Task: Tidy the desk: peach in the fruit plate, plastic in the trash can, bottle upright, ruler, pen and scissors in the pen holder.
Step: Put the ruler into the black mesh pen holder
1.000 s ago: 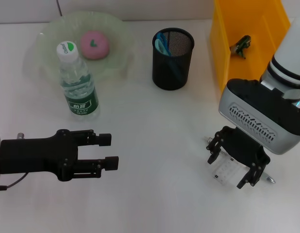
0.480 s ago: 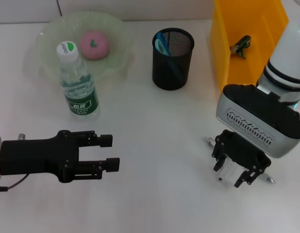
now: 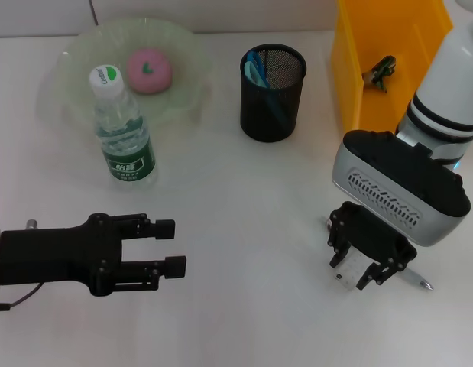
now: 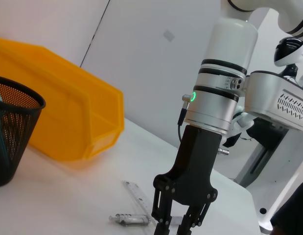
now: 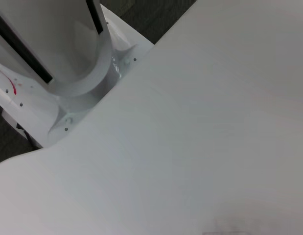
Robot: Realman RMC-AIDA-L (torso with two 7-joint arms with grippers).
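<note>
A: On the surface (image 3: 244, 252), near its right front edge, where does the ruler (image 3: 351, 271) lie?

B: Flat, between the fingers of the right gripper (image 3: 364, 256), which is lowered over it. The fingers are closing in on it; a firm clamp cannot be confirmed. The pen (image 3: 413, 280) lies just beside it, partly hidden under the gripper.

A: State of the left gripper (image 3: 169, 245)?

B: Released, empty, hovering over the left front of the surface.

A: Completed items?

B: The peach (image 3: 149, 70) sits in the fruit plate (image 3: 68, 69). The bottle (image 3: 123, 130) stands upright by the plate's rim. The trash can (image 3: 358, 69) holds a dark-green scrap, probably the plastic. The pen holder (image 3: 272, 92) contains blue-handled items, possibly the scissors.

A: Remaining?

B: Ruler and pen into the pen holder.
</note>
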